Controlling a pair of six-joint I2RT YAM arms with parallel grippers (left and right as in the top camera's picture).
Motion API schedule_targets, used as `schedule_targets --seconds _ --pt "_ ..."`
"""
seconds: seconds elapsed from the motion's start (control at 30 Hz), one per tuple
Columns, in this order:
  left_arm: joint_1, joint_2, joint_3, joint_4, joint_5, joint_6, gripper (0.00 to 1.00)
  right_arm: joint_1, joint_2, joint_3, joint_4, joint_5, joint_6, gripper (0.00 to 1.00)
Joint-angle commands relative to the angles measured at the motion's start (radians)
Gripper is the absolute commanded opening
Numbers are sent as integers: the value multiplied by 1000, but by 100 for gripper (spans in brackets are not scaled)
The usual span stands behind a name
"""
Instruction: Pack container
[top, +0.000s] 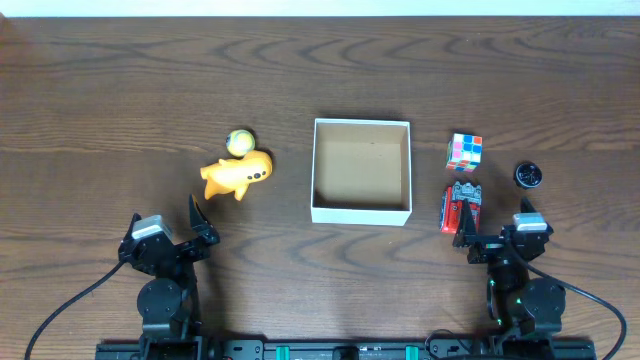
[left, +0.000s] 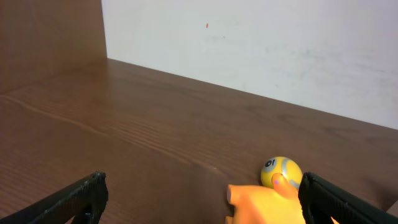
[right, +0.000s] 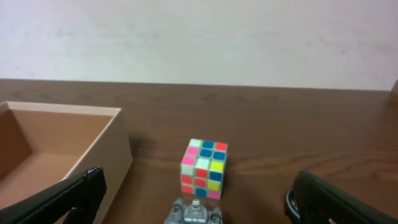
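The container (top: 361, 213) is seen open-topped at the middle of the surface (top: 120, 90), flanked by an orange toy (top: 238, 174) and small ball (top: 239, 141) leftward and a colour cube (top: 464, 151) rightward, while the left gripper (top: 165, 222) and right gripper (top: 497, 222) are both spread wide near the front.

Passable: bare brown wooden table (top: 120, 90) across the far side and both outer flanks, and the strip before the square white-walled cardboard box (top: 361, 212). The box is open on top.

Obstacles, left of box: orange plastic animal toy (top: 238, 175), with a small yellow-green ball (top: 239, 142) just beside it.

Obstacles, right of box: multicoloured puzzle cube (top: 464, 151), red-and-grey toy car (top: 461, 206) and small black round object (top: 528, 176), with narrow gaps between.
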Motion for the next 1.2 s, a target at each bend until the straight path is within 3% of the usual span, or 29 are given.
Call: schedule_targets --seconds 0.0,0.23,0.43,0.67,0.8,0.93,1.17 --pt "-2 -6 -30 -16 -1 10 98 -7 -8 -1 34 -50 10 99" --pt "-2 -6 -30 -16 -1 10 98 -8 41 156 -51 -25 11 99" --pt "-2 -6 -30 -16 -1 10 98 -7 332 474 -178 21 -20 99" --pt "-2 -6 -30 -16 -1 10 98 -7 778 952 -606 3 -8 99" --pt "-2 -6 -30 -16 -1 10 98 -7 969 1137 -828 -77 -8 99" --pt "-2 -6 -30 -16 -1 10 98 -7 1109 1218 -975 -144 -8 99" --pt "-2 -6 -30 -16 -1 10 98 -8 1252 1218 -1006 -141 -4 99"
